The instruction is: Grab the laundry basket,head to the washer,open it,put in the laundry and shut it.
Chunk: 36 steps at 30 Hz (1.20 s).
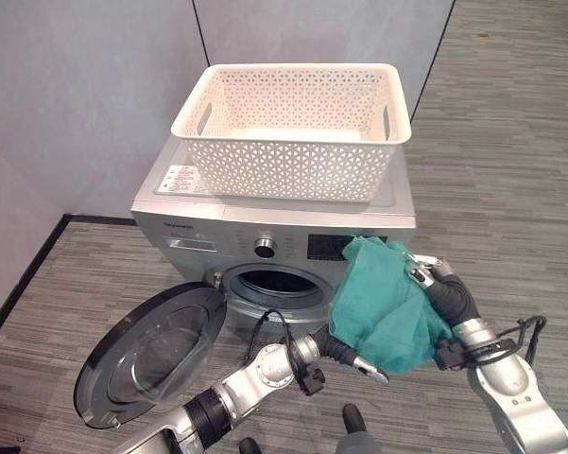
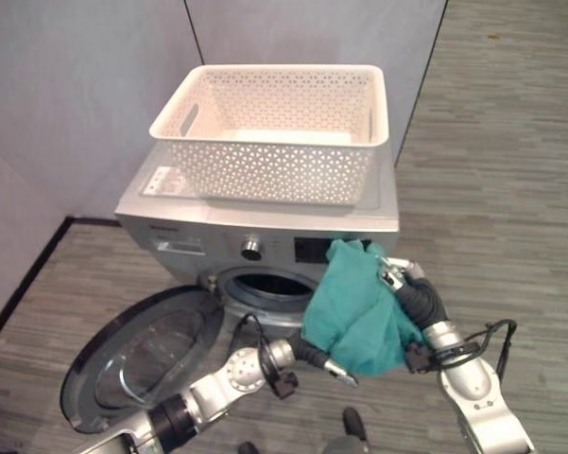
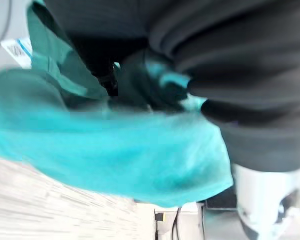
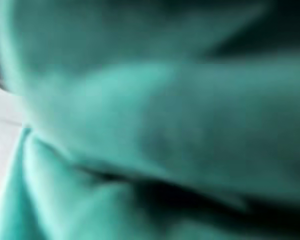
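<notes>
A teal cloth (image 1: 383, 303) hangs in front of the washer (image 1: 180, 232), just right of its drum opening (image 1: 279, 282). My right hand (image 1: 444, 293) is at the cloth's upper right edge, its fingers curled over the fabric. From below, my left hand (image 1: 338, 350) reaches under the cloth's lower left side, its fingers in plain view. The round door (image 1: 151, 350) is swung wide open to the left, lying low. On top of the washer rests the white perforated laundry basket (image 1: 293, 156), which looks empty. Teal cloth (image 3: 115, 155) also lies close in the left wrist view, and cloth (image 4: 164, 125) covers the right wrist view.
Grey partition walls (image 1: 85, 95) stand behind and to the left of the washer. Striped grey floor (image 1: 491, 161) stretches away on the right. The open door takes up the floor space at the lower left.
</notes>
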Motion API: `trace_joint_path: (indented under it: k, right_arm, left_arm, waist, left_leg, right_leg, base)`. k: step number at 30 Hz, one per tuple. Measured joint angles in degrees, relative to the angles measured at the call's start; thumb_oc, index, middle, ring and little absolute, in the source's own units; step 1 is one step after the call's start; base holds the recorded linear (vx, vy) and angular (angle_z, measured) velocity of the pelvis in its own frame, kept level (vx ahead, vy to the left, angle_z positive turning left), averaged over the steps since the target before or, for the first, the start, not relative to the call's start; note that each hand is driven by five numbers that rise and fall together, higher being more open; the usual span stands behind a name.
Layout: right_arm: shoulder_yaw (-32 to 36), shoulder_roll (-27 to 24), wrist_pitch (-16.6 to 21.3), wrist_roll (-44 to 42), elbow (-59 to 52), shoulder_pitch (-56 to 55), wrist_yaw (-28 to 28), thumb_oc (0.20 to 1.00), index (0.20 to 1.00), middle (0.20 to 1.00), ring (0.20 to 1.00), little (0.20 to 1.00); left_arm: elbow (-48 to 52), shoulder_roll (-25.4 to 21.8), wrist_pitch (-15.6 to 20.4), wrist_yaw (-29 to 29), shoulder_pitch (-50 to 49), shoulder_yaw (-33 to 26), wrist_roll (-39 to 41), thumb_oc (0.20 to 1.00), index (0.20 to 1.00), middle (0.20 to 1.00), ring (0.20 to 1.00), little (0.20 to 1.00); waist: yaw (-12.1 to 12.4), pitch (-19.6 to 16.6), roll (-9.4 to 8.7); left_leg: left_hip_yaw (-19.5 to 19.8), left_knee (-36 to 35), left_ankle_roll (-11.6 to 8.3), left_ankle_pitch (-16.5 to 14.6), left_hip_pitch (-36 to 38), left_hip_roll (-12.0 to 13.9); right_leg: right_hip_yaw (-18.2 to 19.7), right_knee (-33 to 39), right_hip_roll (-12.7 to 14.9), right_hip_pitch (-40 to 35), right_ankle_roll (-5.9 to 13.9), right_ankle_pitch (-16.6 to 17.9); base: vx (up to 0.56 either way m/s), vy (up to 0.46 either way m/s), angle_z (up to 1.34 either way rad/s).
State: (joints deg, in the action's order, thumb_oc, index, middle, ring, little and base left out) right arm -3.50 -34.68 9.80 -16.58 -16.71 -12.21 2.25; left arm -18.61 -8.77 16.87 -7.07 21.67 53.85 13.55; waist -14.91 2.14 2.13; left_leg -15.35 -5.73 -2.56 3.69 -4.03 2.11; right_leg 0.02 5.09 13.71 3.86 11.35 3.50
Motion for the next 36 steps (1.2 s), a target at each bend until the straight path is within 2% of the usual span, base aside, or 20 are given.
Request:
trace_joint_path:
  k: [6, 9, 14, 15, 16, 20, 21, 22, 25, 29, 36]
  right_arm:
    - [-1.1, 1.8, 0.0, -4.0, 1.6, -0.4, 1.9, 0.200, 0.200, 0.200, 0.200, 0.200]
    - [-5.2, 2.6, 0.0, -5.9, 2.6, 0.5, 2.6, 0.200, 0.200, 0.200, 0.200, 0.200]
    - [-5.6, 2.7, 0.0, -6.4, 2.6, 0.3, 2.6, 0.200, 0.200, 0.200, 0.200, 0.200]
    - [-5.8, 2.7, 0.0, -6.5, 2.6, 0.4, 2.6, 0.200, 0.200, 0.200, 0.200, 0.200]
    - [-6.4, 2.7, 0.0, -7.4, 2.7, 0.4, 2.6, 0.200, 0.200, 0.200, 0.200, 0.200]
    - [-9.9, 3.0, -0.1, -8.4, 4.7, 1.5, 2.7, 0.206, 0.206, 0.206, 0.206, 0.206]
    - [-10.6, 3.1, -0.2, -8.4, 4.9, 1.6, 2.8, 0.485, 0.485, 0.485, 0.485, 0.485]
    - [-11.6, 3.4, -0.3, -8.4, 5.0, 1.8, 2.8, 1.000, 1.000, 1.000, 1.000, 1.000]
    - [-13.0, 3.5, -0.8, -8.4, 6.2, 2.6, 3.3, 1.000, 1.000, 1.000, 1.000, 1.000]
    - [-13.1, 3.5, -1.1, -8.4, 6.7, 1.8, 3.9, 1.000, 1.000, 1.000, 1.000, 1.000]
    - [-9.8, 3.4, -1.1, -9.7, 7.1, -1.2, 2.6, 1.000, 1.000, 1.000, 1.000, 1.000]
  left_arm:
    - [-1.5, 0.6, -0.7, 1.8, 0.7, 1.3, 0.1, 1.000, 1.000, 1.000, 1.000, 1.000]
    - [-4.0, 1.0, -0.9, 2.2, 0.6, 1.4, 1.7, 1.000, 1.000, 1.000, 1.000, 1.000]
    - [-4.5, 1.1, -1.0, 2.3, 0.6, 1.4, 1.7, 1.000, 1.000, 1.000, 1.000, 1.000]
    - [-4.5, 1.1, -1.0, 2.4, 0.6, 1.4, 1.7, 0.865, 0.865, 0.865, 0.865, 0.865]
    - [-4.6, 1.1, -1.0, 2.5, 0.5, 1.4, 1.7, 0.200, 0.200, 0.200, 0.200, 0.200]
    - [-5.1, 1.0, -1.2, 5.7, -2.1, 0.3, 1.8, 0.200, 0.200, 0.200, 0.200, 0.200]
    - [-5.1, 0.9, -1.2, 6.4, -2.4, 0.1, 1.8, 0.200, 0.200, 0.200, 0.200, 0.200]
    - [-5.1, 0.7, -1.2, 7.1, -3.0, -0.8, 1.8, 0.200, 0.200, 0.200, 0.200, 0.200]
    - [-5.6, 0.1, -1.6, 8.8, -4.4, -2.5, 2.3, 0.200, 0.200, 0.200, 0.200, 0.200]
    - [-5.6, 0.0, -2.2, 10.6, -8.4, -6.6, 6.9, 0.200, 0.200, 0.200, 0.200, 0.200]
    - [-5.6, -2.2, -2.6, 10.5, -11.3, -8.8, 9.0, 0.200, 0.200, 0.200, 0.200, 0.200]
  waist:
    - [0.2, -0.1, 0.22]
    - [0.5, -0.2, 0.20]
    - [0.5, -0.2, 0.22]
    - [0.7, -0.2, 0.23]
    - [1.0, -0.2, 0.23]
    - [1.9, -0.4, 0.02]
    - [2.1, -0.4, 0.02]
    - [2.4, -0.4, -0.04]
    - [2.6, -0.4, -0.36]
    - [3.0, -0.5, -1.11]
    - [3.0, -0.7, -1.84]
  left_leg:
    - [2.3, 0.0, 0.00, 0.6, -0.7, -0.1]
    - [2.5, 0.0, 0.00, 0.7, -0.7, 0.0]
    - [2.5, 0.0, 0.03, 0.7, -0.7, -0.1]
    - [2.5, 0.0, 0.03, 0.7, -0.7, 0.0]
    - [2.5, 0.0, 0.02, 0.7, -0.7, 0.0]
    - [2.4, 0.0, -0.04, 0.8, -0.5, 0.1]
    - [2.3, 0.0, -0.04, 0.8, -0.5, 0.1]
    - [2.2, 0.0, -0.04, 0.8, -0.4, 0.1]
    - [1.9, 0.0, -0.05, 0.7, -0.2, 0.2]
    - [1.8, 0.0, -0.05, 0.8, 0.0, 0.5]
    - [2.1, 0.0, -0.06, 0.7, 0.5, 0.5]
  right_leg:
    - [-2.5, 0.0, 0.0, -0.9, -0.13, -0.3]
    - [-2.6, 0.0, 0.1, -1.0, -0.14, -0.3]
    - [-2.6, 0.0, 0.1, -1.0, -0.13, -0.3]
    - [-2.6, 0.0, 0.1, -1.0, -0.14, -0.3]
    - [-2.6, 0.0, 0.1, -1.0, -0.13, -0.3]
    - [-2.6, 0.0, 0.0, -1.1, -0.16, -0.3]
    - [-2.6, 0.0, 0.0, -1.1, -0.16, -0.3]
    - [-2.5, 0.0, 0.0, -1.1, -0.15, -0.3]
    - [-2.2, 0.0, -0.1, -1.1, -0.19, -0.3]
    - [-2.2, 0.0, -0.3, -1.1, -0.21, -0.3]
    - [-2.5, 0.1, -0.4, -1.9, -0.22, -0.3]
  base:
    - [0.01, -0.005, 0.20]
    - [0.01, -0.008, 0.04]
    - [0.00, 0.000, 0.00]
    - [0.03, -0.046, -0.01]
    - [0.01, -0.042, -0.01]
    - [0.00, -0.011, 0.00]
    - [0.00, 0.000, 0.00]
    - [0.00, -0.029, -0.05]
    - [0.00, -0.035, -0.07]
    - [0.01, -0.057, -0.01]
    - [0.01, -0.017, 0.02]
